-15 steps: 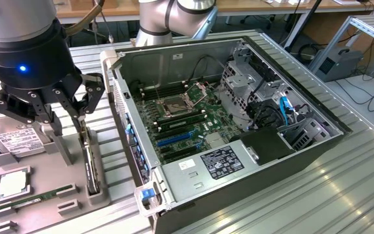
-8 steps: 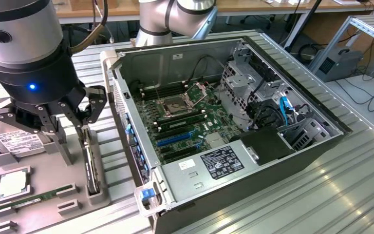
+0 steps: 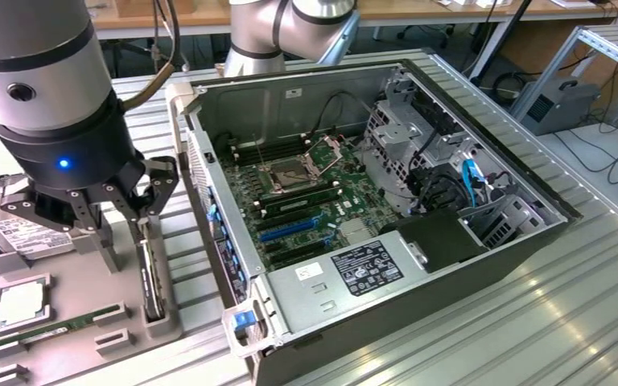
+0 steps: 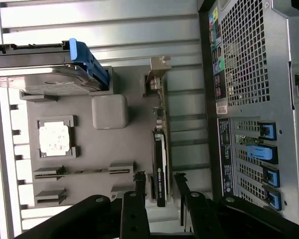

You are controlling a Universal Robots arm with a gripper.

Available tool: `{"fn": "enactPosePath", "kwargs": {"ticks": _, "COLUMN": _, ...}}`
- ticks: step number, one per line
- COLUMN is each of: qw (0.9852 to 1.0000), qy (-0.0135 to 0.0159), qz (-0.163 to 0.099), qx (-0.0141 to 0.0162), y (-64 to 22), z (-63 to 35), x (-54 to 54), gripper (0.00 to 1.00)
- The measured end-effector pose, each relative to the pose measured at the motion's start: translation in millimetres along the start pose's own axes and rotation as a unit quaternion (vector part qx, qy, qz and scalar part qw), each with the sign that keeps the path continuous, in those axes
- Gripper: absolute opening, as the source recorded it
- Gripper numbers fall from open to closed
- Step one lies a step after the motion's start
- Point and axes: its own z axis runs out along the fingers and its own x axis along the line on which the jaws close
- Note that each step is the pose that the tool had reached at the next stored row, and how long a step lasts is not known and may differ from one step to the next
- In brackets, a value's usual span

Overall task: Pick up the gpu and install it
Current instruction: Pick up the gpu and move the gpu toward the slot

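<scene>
Gpu [image 3: 152, 277] stands on edge in a slot of the grey tray [image 3: 73, 281], with the claw [image 4: 159, 183] over one end. Its fingers [image 4: 138, 186] are spread, one on each side, with a gap between each and the card. At the exterior view's left lies a hard drive [image 3: 14, 233], then a CPU [image 3: 19, 301] and RAM stick [image 3: 41, 330] — and right of the card, just beside the tray, the open case [image 3: 287, 100].

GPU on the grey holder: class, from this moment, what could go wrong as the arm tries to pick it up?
1. The gpu stands on its thin edge in the holder; the gripper has its jaws open either side, and an off-centre close could tilt or jam it.
2. The case sits close beside the holder, so a lifted card might clip its wall.
</scene>
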Motion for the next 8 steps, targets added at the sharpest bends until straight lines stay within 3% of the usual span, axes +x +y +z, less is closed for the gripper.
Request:
{"fn": "enactPosePath", "kwargs": {"ticks": 5, "qw": 1.0000, "qy": 0.0032, "qz": 0.000, "qx": 0.0003, "y": -0.7, "z": 15.6, "x": 0.4, "gripper": 0.36}}
{"fn": "enactPosePath", "kwargs": {"ticks": 8, "qw": 1.0000, "qy": 0.0040, "qz": 0.000, "qx": 0.0004, "y": -0.9, "z": 19.6, "x": 0.5, "gripper": 0.36}}
